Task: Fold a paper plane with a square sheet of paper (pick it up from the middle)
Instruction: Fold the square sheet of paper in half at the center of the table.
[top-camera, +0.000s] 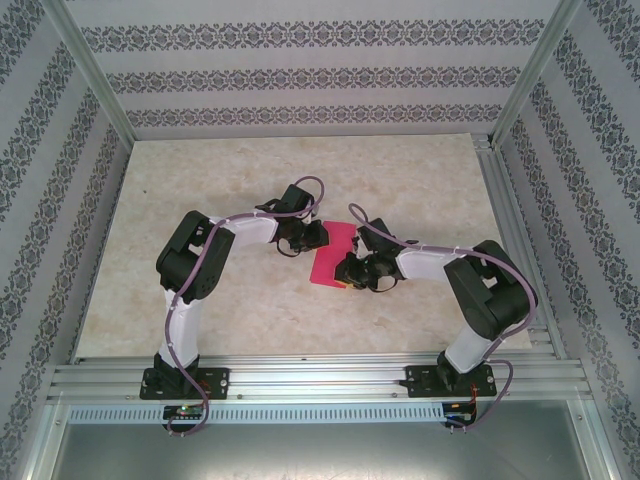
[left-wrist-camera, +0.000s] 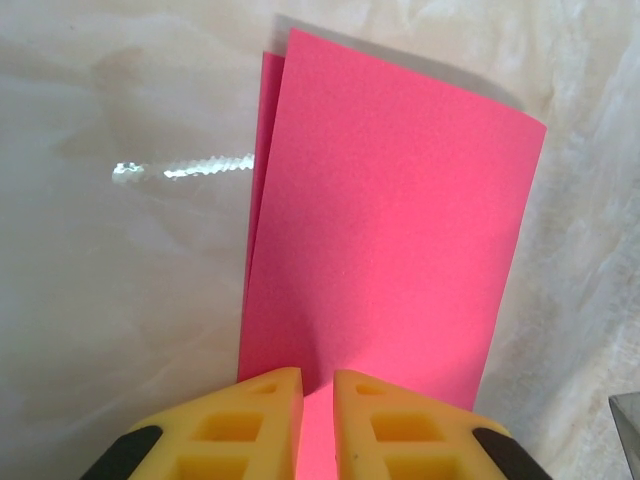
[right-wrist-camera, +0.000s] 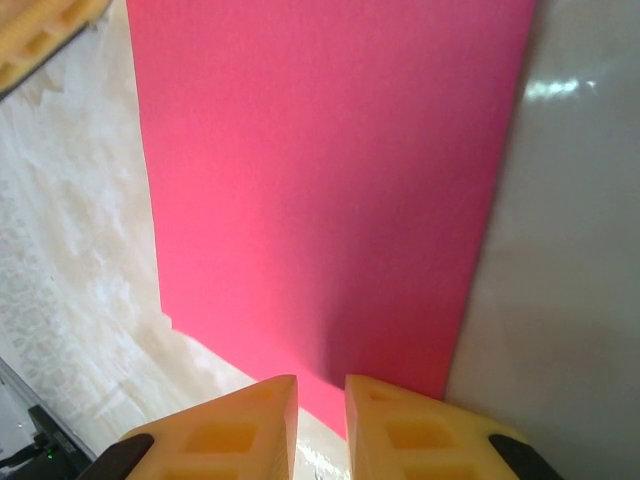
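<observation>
Marbled worktop (top-camera: 200, 200): square sheet of paper (top-camera: 333, 255), folded double, is lying mid-worktop. Left gripper (left-wrist-camera: 318, 388) and right gripper (right-wrist-camera: 321, 388) are resting at opposite ends, fingers nearly closed, gripping nothing. Judgement: square up the offset layers before creasing.

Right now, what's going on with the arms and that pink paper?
The square sheet of paper lies on the table, already folded in half, with two layers showing along one long edge. The left hand sits at one short end and the right hand at the opposite end, each with its fingers nearly together over the paper. There is no plane shape yet.
</observation>
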